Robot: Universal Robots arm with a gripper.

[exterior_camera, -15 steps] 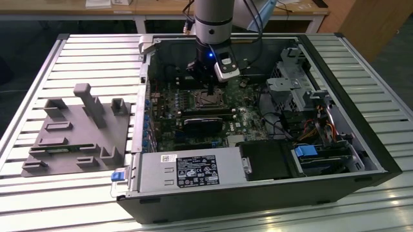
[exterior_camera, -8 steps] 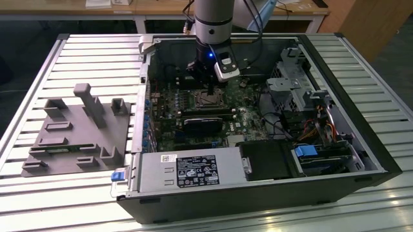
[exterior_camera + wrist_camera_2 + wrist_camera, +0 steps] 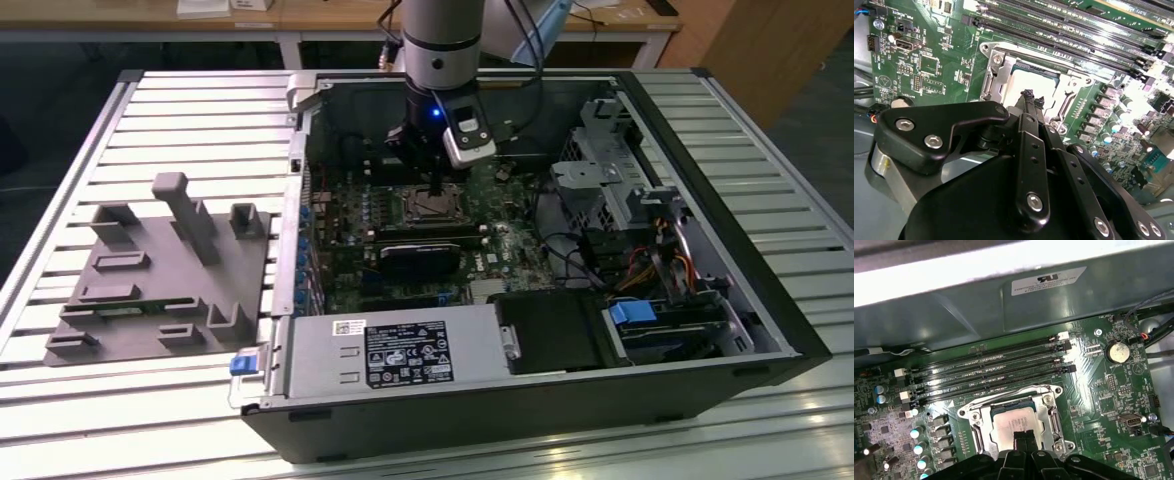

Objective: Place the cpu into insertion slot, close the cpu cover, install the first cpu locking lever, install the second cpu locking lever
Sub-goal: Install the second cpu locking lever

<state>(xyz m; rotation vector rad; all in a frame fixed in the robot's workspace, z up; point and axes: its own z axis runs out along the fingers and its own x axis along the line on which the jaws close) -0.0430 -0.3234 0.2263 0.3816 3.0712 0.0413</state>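
The cpu (image 3: 1015, 423) lies seated in the insertion slot (image 3: 979, 432) on the green circuit board (image 3: 1104, 390), its silvery top showing through the square window of the cpu cover (image 3: 1046, 412), which appears to lie down flat over the socket, so that the work in hand is judged to be at the cover or the locking levers. In the exterior view the insertion slot (image 3: 430, 205) sits toward the far middle of the open computer case (image 3: 747, 300), just far of the black rounded block (image 3: 420, 260) and well far of the grey power-supply box (image 3: 387, 355) at the near edge. To do this step well, any contact should be made on the metal frame or lever only, never on the chip top, and pressure should be applied straight down and evenly so the frame does not skew against its screws. The memory slots (image 3: 989, 367) just beside the socket leave little side room, so sideways travel should be kept small. The gripper (image 3: 1023, 436) hangs directly over the socket, its black fingertips (image 3: 1029, 97) drawn together and apparently holding nothing, their tips over the middle of the chip; whether they touch it cannot be told. The arm (image 3: 441, 40) descends nearly vertically from above the far wall of the case, wrist pointing downward.
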